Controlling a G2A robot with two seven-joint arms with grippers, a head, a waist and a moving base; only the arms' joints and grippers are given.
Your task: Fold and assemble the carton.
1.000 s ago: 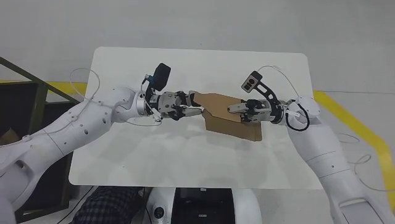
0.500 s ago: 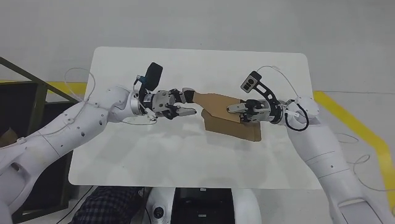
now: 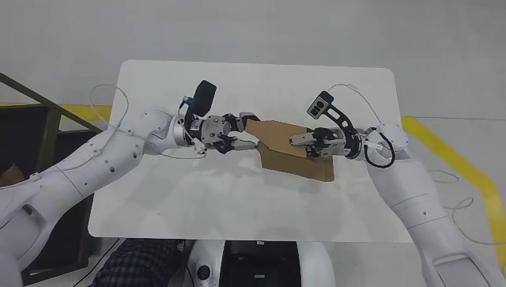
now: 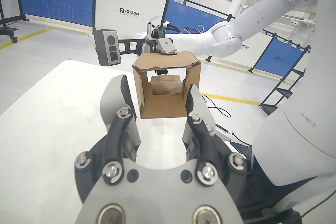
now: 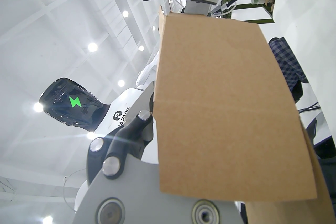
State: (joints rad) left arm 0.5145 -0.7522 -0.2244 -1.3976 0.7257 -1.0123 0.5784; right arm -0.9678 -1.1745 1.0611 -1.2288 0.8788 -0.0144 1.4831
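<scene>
Carton (image 4: 162,104), pinched by its top panel in my right jaws above the surface (image 4: 39,117), faces my part-open left jaws, so I judge a square, gentle squeeze on its walls best.

Mid-frame over the white worktop (image 3: 237,200), a brown carton (image 3: 294,154); left tool (image 3: 250,129) at its left end, right tool (image 3: 299,139) atop.

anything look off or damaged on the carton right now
The carton has a ragged rim at the upper corners of the end facing the open left gripper; the edge looks frayed rather than cleanly cut. Otherwise it is a squared open tube, its top panel pinched by the right gripper.
</scene>
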